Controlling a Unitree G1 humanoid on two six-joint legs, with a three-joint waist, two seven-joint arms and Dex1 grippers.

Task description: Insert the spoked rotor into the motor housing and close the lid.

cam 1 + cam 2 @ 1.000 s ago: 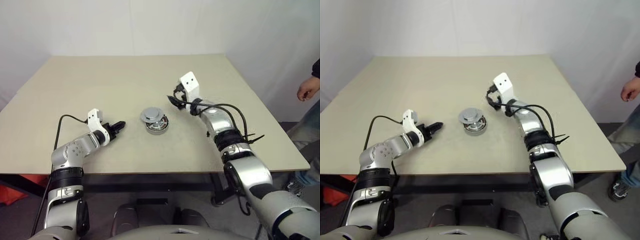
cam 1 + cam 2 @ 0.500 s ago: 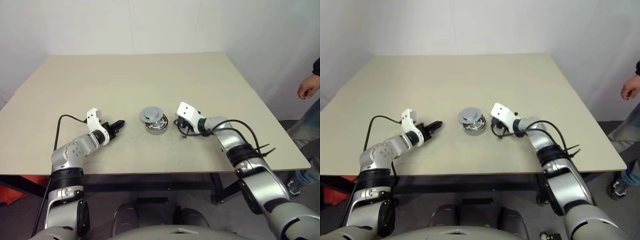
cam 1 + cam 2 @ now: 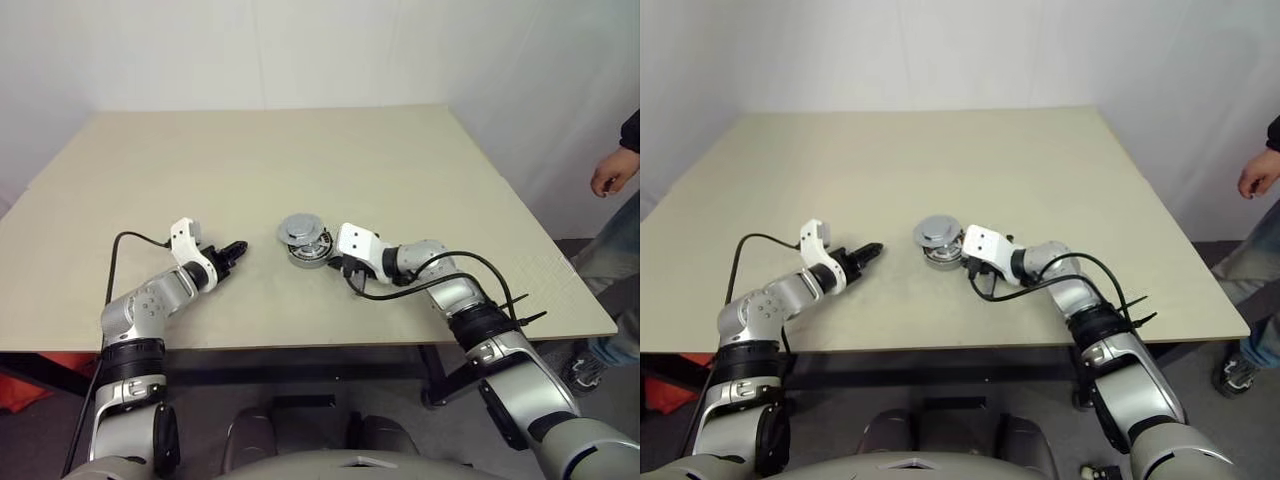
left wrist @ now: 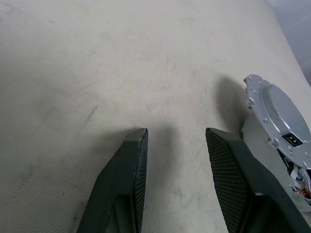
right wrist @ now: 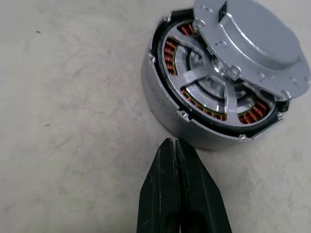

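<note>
Round grey metal motor housing [image 5: 194, 121] with copper-brown windings at table [image 3: 300, 150] centre, silvery spoked rotor [image 5: 214, 90] seated inside, notched grey disc lid [image 5: 252, 39] askew on top, right gripper [image 5: 174, 145] pinched shut and empty at its 3 o'clock, left gripper [image 4: 175, 141] parted and empty at 9 o'clock.

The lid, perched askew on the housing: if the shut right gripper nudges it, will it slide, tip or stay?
The lid looks like rigid smooth metal resting tilted and off-centre over the motor housing, so it would probably slide rather than flex. Its overhang suggests it could tip off. The right gripper, being shut, can only push.
</note>
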